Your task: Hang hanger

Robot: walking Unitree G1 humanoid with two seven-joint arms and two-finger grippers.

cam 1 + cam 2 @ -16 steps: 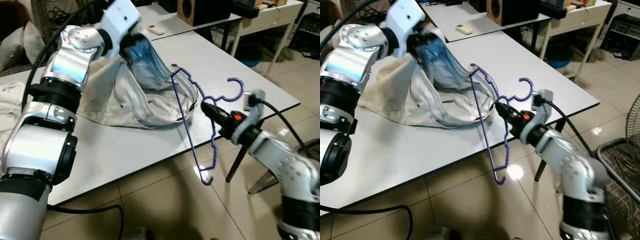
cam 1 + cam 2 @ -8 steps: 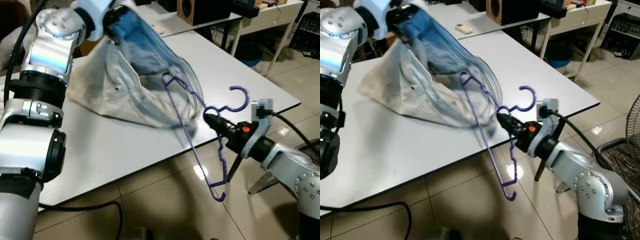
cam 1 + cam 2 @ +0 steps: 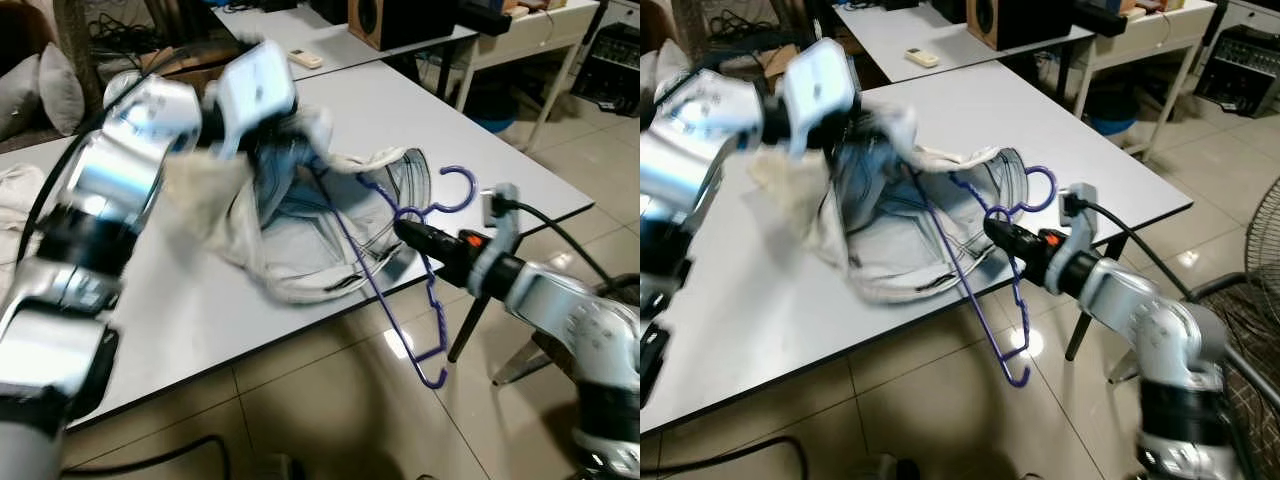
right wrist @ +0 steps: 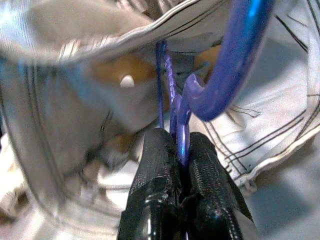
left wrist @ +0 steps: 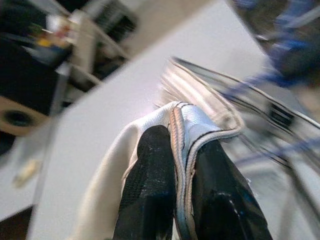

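Legible text, labels, brands, numbers, signs: none. No readable marking on any surface in the head or wrist views; blur hides whatever fine print may exist.

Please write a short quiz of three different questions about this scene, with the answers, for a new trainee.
1. True or false: the right gripper is shut on the hanger.
2. What does the left gripper hold? A. a remote B. the garment's edge C. nothing
3. Fill in: the hanger's lower end hangs past the edge of the ____.

Key
1. True; the right wrist view shows the fingers clamped on the neck just below the hook.
2. B; the seam sits between the two fingers.
3. table
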